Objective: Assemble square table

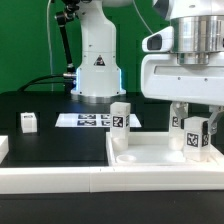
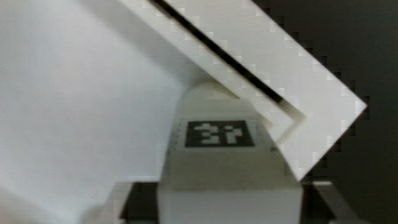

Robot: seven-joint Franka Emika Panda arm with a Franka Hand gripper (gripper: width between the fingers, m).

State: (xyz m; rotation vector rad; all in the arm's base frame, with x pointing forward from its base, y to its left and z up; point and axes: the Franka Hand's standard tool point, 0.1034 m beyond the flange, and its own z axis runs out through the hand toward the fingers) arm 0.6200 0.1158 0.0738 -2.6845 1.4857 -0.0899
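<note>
gripper (image 1: 194,125): jaws clamped on upright tagged leg (image 1: 196,138) | square tabletop (image 1: 150,158): flat, near, exterior view's right, against border bar (image 1: 90,182); held leg at its right end (seated or not, can't tell) | second leg (image 1: 120,117): upright, tabletop's far-left corner | third leg (image 1: 28,122): loose, exterior view's left | marker board (image 1: 88,120): farther back

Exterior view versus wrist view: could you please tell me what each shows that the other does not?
Only the exterior view shows the robot base, the marker board, a loose leg on the dark table and a second leg standing upright. Only the wrist view shows the tag on the held leg close up, head-on. Both show the hand closed around the held leg by the white slab.
</note>
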